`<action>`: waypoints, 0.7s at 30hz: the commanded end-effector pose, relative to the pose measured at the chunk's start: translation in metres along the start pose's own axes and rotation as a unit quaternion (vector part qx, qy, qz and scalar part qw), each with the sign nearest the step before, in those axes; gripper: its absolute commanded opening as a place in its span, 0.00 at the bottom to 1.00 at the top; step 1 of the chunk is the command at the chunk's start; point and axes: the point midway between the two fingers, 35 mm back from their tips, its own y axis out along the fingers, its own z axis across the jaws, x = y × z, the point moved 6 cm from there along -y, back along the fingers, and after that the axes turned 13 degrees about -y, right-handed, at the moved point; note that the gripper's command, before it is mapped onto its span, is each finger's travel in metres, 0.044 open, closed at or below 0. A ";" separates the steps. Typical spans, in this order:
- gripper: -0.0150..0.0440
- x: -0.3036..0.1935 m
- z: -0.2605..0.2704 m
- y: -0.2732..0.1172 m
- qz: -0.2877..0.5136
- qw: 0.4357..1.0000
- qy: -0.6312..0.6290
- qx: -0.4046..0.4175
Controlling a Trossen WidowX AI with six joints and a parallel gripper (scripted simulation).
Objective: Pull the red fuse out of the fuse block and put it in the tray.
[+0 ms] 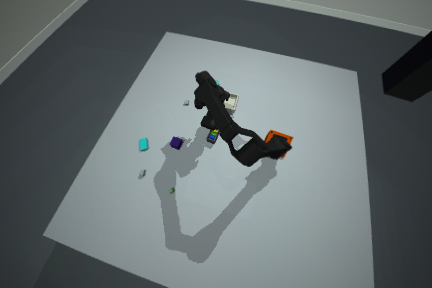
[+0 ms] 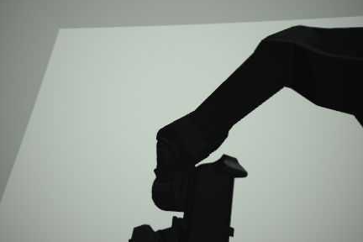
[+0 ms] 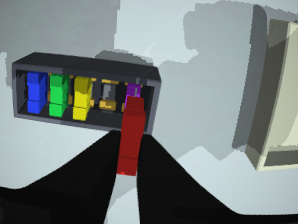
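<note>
Between the fingertips: the red fuse [image 3: 131, 137] is clamped by the gripper [image 3: 129, 141], its far end seen over the block's right part.
Block [image 3: 87, 120] [image 1: 209, 141]: the dark housing is shown with one slot bared (metal contacts can be seen in it), between yellow and purple.
Blue fuse [image 3: 36, 92]: seated at the block's left end in the wrist view.
Green fuse [image 3: 58, 95]: seated beside the blue one.
Yellow fuse [image 3: 82, 98]: seated next to the bared slot.
Purple fuse [image 3: 133, 90]: partly covered by the red one (whether they are touching cannot be told).
Tray [image 3: 276, 115] [image 1: 235, 103]: placed apart from the block, to its right in the wrist view; the red fuse is not held over it.
Arm [image 1: 216, 109] [image 2: 244, 83]: stretched above the mat [image 1: 300, 204], with the block partly hidden beneath it from the top.
</note>
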 end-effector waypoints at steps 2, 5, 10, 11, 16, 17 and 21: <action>0.25 0.000 -0.026 0.000 0.004 1.000 0.001 0.000; 0.25 0.000 -0.042 -0.001 0.004 1.000 0.001 -0.001; 0.25 -0.002 -0.069 -0.002 0.004 1.000 0.001 -0.002; 0.25 -0.002 -0.075 -0.003 0.004 1.000 0.001 -0.003; 0.25 -0.007 -0.102 -0.002 0.004 1.000 0.001 -0.003; 0.25 -0.008 -0.107 -0.002 0.004 1.000 0.001 -0.003; 0.25 -0.014 -0.129 -0.001 0.004 1.000 0.000 -0.003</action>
